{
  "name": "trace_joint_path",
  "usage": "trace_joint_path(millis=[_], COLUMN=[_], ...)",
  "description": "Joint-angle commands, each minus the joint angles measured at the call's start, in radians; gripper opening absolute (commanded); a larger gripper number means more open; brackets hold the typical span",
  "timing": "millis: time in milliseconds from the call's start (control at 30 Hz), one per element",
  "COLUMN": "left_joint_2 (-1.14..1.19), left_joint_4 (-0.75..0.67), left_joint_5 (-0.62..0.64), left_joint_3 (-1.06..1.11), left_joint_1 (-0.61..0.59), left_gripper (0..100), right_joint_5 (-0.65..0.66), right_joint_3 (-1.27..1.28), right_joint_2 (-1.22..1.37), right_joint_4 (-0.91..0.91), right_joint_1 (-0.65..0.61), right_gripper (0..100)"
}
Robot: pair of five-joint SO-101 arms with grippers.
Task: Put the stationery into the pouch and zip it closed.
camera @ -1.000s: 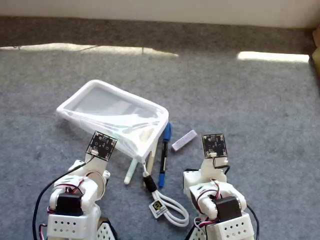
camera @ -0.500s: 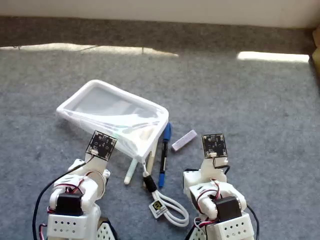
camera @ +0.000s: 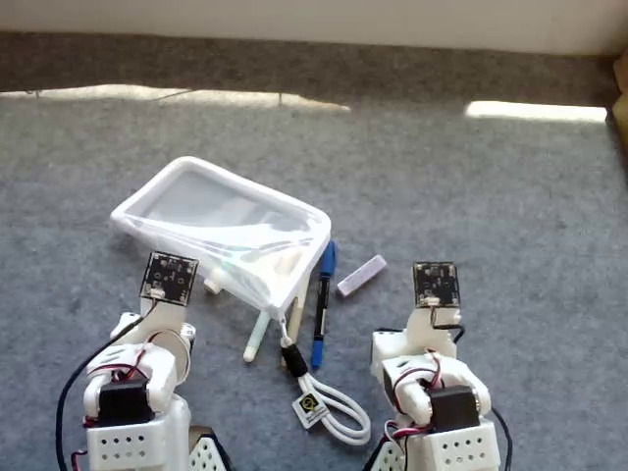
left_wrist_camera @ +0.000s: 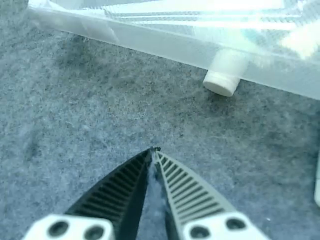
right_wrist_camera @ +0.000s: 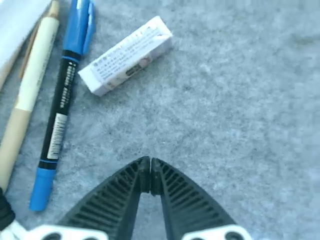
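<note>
retreat is recorded: both arms have been shifted off the pouch [camera: 226, 221] in the last second. left gripper [left_wrist_camera: 154, 150] and right gripper [right_wrist_camera: 150, 162] are pressed shut, empty. blue pen [camera: 321, 304] and eraser [camera: 361, 276] are left just beside the pouch; packing is judged unstarted.

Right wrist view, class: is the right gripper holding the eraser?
No, the right gripper is shut on nothing, and the eraser lies apart from it beside the blue pen.

Clear pouch [camera: 196, 201], blue pen [camera: 321, 306] beside it, eraser [camera: 361, 276] nearby
</note>
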Motion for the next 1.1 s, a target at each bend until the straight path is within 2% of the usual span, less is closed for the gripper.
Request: trace_joint_path(millis=[0,333,533,900,1000,1067], left_joint_2=[-0.016,-0.016,-0.016,-0.016,-0.016,-0.016], left_joint_4=[-0.005,-0.006,-0.006,-0.049,-0.049,-0.049], left_joint_5=[0.009,0.009,0.006,0.006,0.005,0.005], left_joint_3=[-0.059,-0.050,-0.047,-0.010,-0.010,-0.010], left_joint_1=[-0.019,-0.041,-0.041,-0.042,-0.042,-0.042], left_gripper=[1,1,1,1,1,1], right_joint_5=[0.187,0.250,0.256,0.245,0.164,0.126], right_joint_3=[-0.143,-0.369,-0.496,-0.676,-0.676,-0.676], right_joint_2=[-0.008,0.001,0.053,0.512,0.581,0.627], right_joint_4=[-0.027,-0.084,-0.041,0.039,0.038,0.036], right_joint_1=[0.013,0.007,-0.160,-0.395,-0.443,-0.470], right_gripper=[1.5,3.1,3.2,3.4,4.2,8.1])
